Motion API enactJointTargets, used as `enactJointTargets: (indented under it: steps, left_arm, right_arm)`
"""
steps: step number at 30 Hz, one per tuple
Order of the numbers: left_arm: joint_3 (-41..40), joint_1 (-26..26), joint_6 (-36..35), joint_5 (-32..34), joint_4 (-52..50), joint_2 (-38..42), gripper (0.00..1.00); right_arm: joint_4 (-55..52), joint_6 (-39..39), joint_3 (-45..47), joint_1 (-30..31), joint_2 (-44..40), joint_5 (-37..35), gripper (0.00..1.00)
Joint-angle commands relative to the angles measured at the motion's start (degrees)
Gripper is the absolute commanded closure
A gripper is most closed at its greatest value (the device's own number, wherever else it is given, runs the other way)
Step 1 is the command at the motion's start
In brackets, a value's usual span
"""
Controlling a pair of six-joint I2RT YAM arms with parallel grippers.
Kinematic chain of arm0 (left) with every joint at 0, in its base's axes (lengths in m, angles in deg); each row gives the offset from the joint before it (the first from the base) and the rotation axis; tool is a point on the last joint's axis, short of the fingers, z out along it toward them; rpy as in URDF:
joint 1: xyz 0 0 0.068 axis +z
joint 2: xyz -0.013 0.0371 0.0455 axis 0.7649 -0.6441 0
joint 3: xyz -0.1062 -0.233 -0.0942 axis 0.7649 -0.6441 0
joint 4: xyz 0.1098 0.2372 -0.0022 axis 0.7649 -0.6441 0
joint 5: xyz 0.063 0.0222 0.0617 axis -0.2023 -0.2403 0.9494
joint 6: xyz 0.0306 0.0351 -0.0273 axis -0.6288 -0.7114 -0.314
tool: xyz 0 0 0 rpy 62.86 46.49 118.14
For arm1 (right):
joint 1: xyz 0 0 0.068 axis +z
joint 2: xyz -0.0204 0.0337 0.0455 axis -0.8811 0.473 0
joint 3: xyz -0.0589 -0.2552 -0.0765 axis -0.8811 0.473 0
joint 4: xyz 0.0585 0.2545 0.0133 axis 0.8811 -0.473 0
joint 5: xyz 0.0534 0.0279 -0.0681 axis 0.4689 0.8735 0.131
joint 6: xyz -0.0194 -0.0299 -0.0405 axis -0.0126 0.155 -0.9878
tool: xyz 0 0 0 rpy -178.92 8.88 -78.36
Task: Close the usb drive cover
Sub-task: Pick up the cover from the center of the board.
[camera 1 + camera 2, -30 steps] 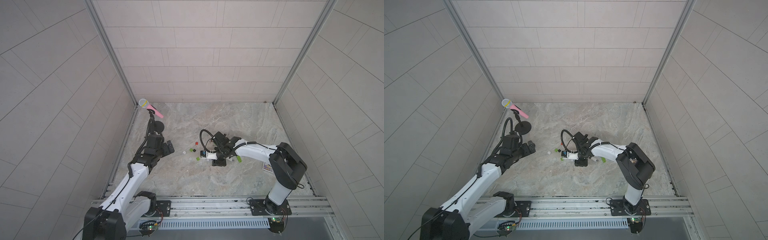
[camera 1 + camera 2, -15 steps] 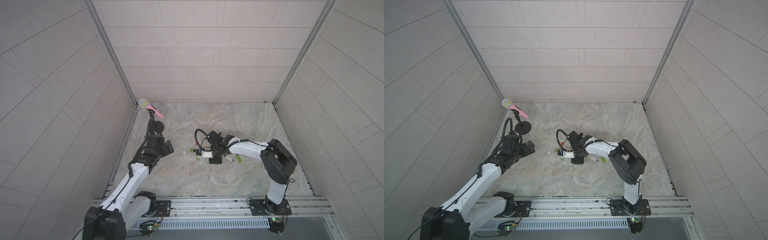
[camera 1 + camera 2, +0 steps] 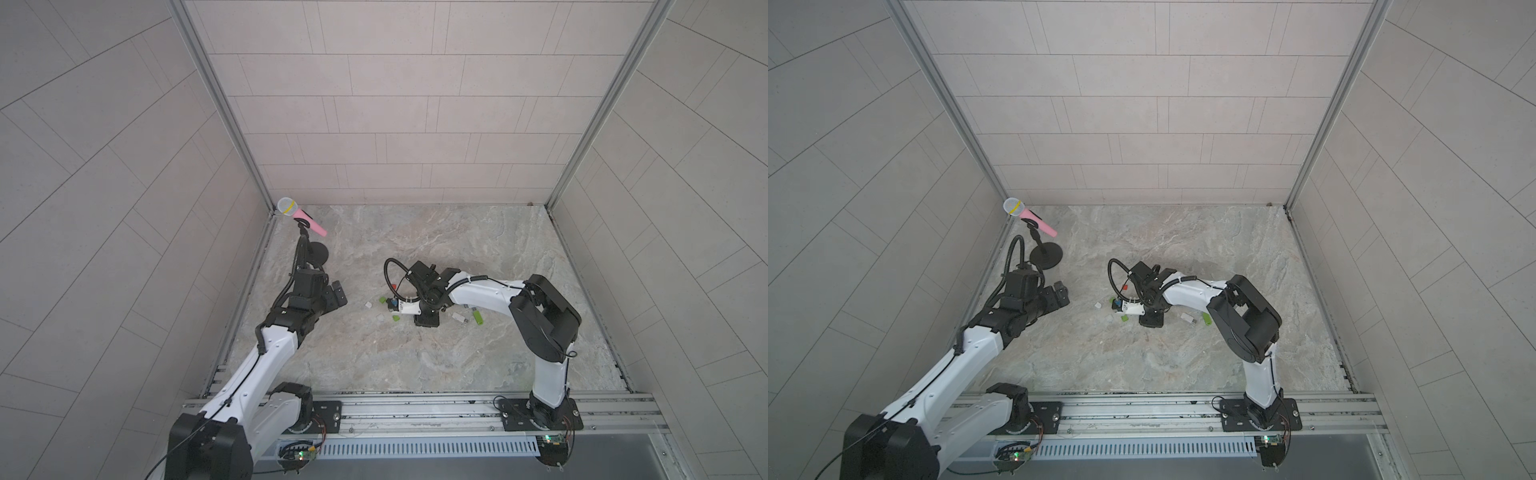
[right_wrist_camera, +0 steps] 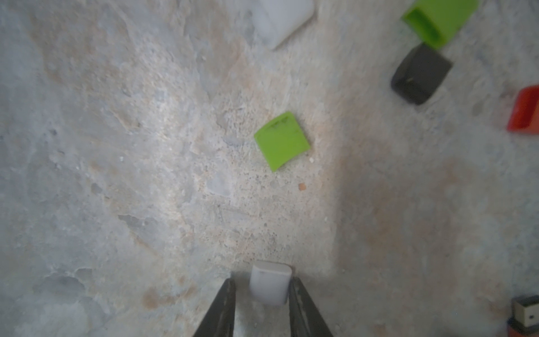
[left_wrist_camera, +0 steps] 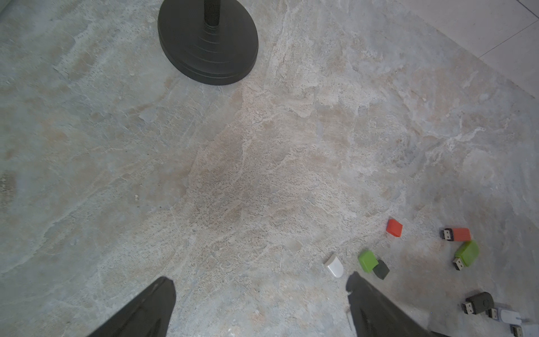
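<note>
Marble-patterned tabletop point(image 3: 374, 365) in a grey-tiled booth, in both top views: your left tool point(image 3: 334, 295) hangs wide open and empty near the black base point(image 3: 316, 253) of a pink microphone point(image 3: 305, 218), well apart from the work. Your right tool point(image 3: 417, 322) is down at the tabletop amid a scatter of small coloured covers, a green drive point(image 3: 478, 316) lying near its forearm.

Left wrist view: the left tool's dark fingers point(image 5: 145, 309) stand far apart over bare stone, nothing between them. Farther off, an orange drive point(image 5: 456, 234) and a black drive point(image 5: 478, 303) lie with metal plugs bare, close to a loose orange cover point(image 5: 394, 228).

Right wrist view: the white cover point(image 4: 269, 287) sits between your right tool's fingers, jaws set narrow around it. One finger meets its side; a thin gap shows at the other, so you have it bracketed, not visibly clamped. Whether it rests on the tabletop you cannot tell through the blur. A green cover point(image 4: 281, 141) lies flat just ahead, apart from the tool.
</note>
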Motion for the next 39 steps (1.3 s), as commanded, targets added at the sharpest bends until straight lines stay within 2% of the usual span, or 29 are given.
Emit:
enactJointTargets:
  steps: [1, 9, 20, 39]
  left_arm:
    - [1.42, -0.11, 0.27, 1.31, -0.99, 0.68, 0.0]
    - [1.32, -0.13, 0.28, 1.31, -0.82, 0.61, 0.0]
    - [1.28, -0.12, 0.31, 1.41, -0.65, 0.48, 0.0]
    - [1.13, -0.11, 0.33, 1.25, -0.47, 0.49, 0.0]
  right_arm:
    - [-3.28, 0.19, -0.46, 0.3, 0.51, -0.5, 0.69]
    - [-3.96, 0.51, -0.85, 0.22, 1.8, -2.98, 0.66]
    - [-6.31, 4.41, -2.77, 0.92, 2.72, -0.98, 0.61]
    - [-5.04, 8.05, -3.33, 1.53, 4.09, -4.41, 0.63]
